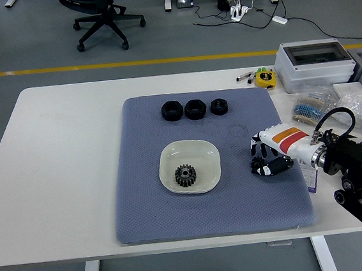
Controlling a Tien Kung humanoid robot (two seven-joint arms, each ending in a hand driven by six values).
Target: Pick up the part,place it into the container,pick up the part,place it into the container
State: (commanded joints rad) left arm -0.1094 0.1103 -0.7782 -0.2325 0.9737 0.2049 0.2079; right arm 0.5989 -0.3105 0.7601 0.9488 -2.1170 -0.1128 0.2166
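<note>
A white bowl (201, 150) sits in the middle of the blue-grey mat (170, 220) with a dark gear (185, 175) lying in it. A second small dark gear (259, 164) lies on the mat to the bowl's right. My right hand (264, 156) comes in from the right, its white back over the gear and its black fingers curled down around it. I cannot tell whether the gear is lifted off the mat. The left arm is out of view.
Three black nut-like parts (193, 108) stand in a row at the mat's far edge. On the table's right are a grey plastic box (314, 62), clear bags of small parts (311, 105), a yellow tape measure (265, 77) and pens.
</note>
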